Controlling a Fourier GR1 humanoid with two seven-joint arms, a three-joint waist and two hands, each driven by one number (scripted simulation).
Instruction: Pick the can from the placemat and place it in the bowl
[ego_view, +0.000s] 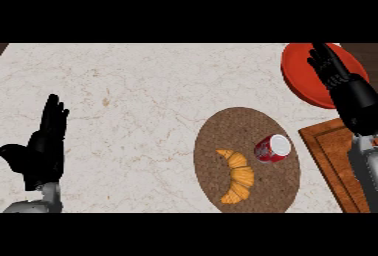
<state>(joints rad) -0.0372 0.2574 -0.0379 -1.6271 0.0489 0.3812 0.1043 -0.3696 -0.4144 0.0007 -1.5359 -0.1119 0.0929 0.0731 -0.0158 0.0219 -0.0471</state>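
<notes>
One can (272, 148), one croissant (238, 176), one red bowl (301, 75) are seen. Can is set on placemat (221, 130), R side; long axis lower-L to upper-R, white end upper-R. L hand (43, 145) is held open, empty; R hand (328, 65) is stretched straight-fingered over bowl, nothing held.

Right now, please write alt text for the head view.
A red can sits on a round brown placemat beside a croissant. The right hand is open over a red bowl, top right; the left hand rests open at left.

bright, even, flat light across pale counter (133, 90); colours saturated; black left hand (40, 150) shows as dark silhouette.
</notes>
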